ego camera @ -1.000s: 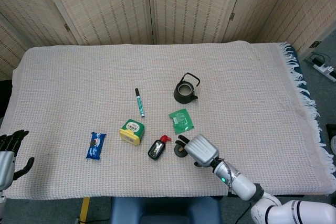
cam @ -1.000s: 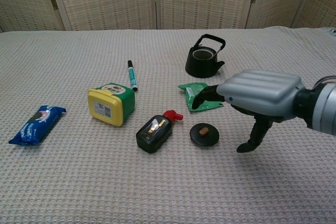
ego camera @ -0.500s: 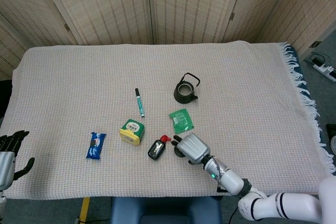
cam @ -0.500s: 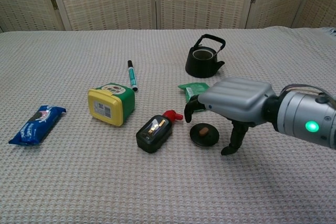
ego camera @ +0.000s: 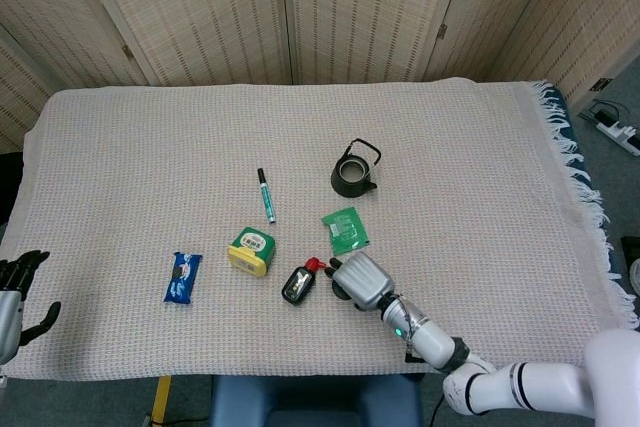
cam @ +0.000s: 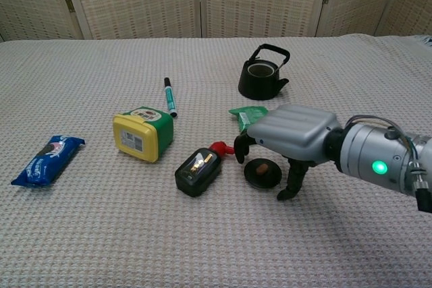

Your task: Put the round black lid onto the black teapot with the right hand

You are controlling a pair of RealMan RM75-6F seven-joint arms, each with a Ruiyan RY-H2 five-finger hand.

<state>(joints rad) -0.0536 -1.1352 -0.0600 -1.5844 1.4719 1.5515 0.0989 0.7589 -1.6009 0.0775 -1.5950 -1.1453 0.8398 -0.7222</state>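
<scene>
The round black lid (cam: 262, 173) with a brown knob lies flat on the cloth in the chest view. My right hand (cam: 289, 137) hovers over it with fingers on its left and the thumb on its right, holding nothing. In the head view the right hand (ego camera: 361, 279) covers the lid. The black teapot (cam: 262, 76) (ego camera: 353, 173) stands uncovered further back, handle up. Only part of my left hand (ego camera: 18, 290) shows, at the head view's left edge, fingers apart, off the table.
A green packet (cam: 250, 117) lies just behind the right hand. A black bottle with a red cap (cam: 200, 166) lies left of the lid. Further left sit a yellow-green box (cam: 143, 133), a green marker (cam: 169, 96) and a blue snack pack (cam: 47, 160).
My right hand has moved left and down, from beside the lid to directly over it, its fingers now straddling the lid. The left hand has hardly moved.
</scene>
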